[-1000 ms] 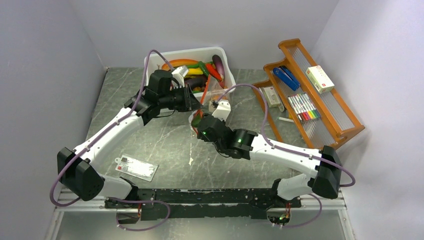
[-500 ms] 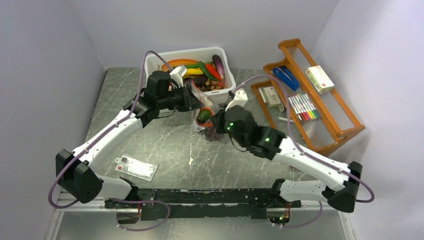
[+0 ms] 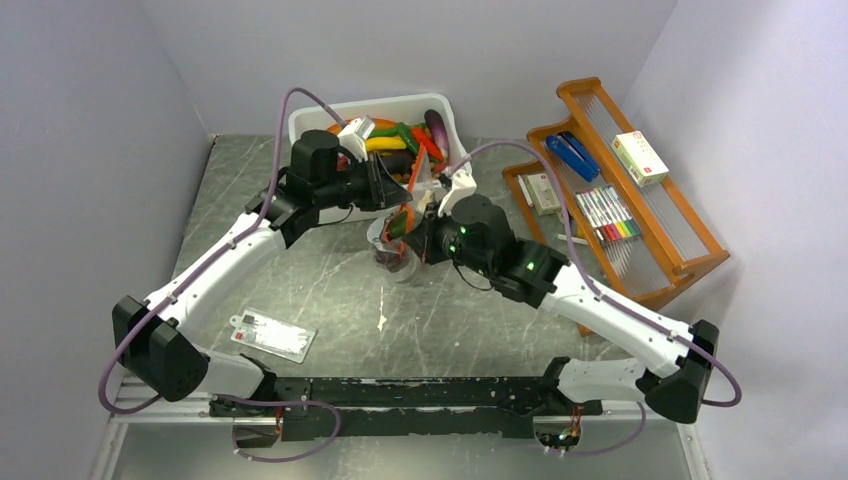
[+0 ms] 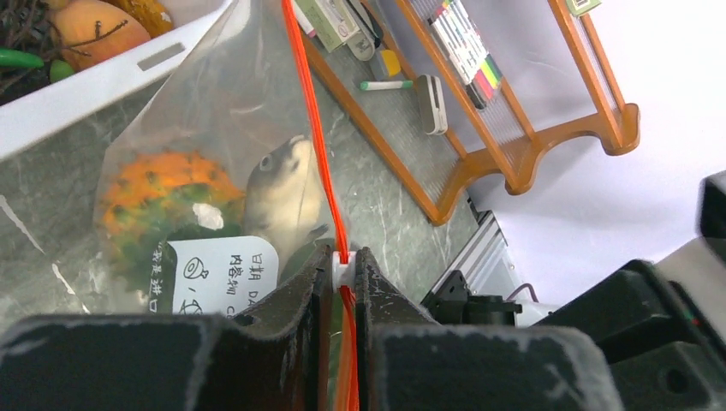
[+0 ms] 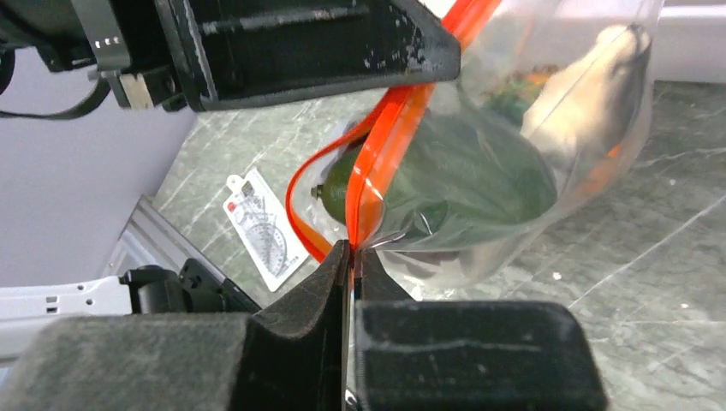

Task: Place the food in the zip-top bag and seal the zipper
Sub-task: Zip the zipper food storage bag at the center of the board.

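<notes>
the grey bench (image 3: 300, 290) carries a white tub (image 3: 400, 100) of toy produce at the back. just in front of it, the zip-top bag (image 4: 214, 120) is held up between both arms. the left pincer (image 4: 341, 278) and right pincer (image 5: 351, 257) are each clamped tight on the zipper (image 4: 310, 120). inside the bag sit the orange pineapple (image 4: 158, 184) and a green piece (image 5: 462, 175).
</notes>
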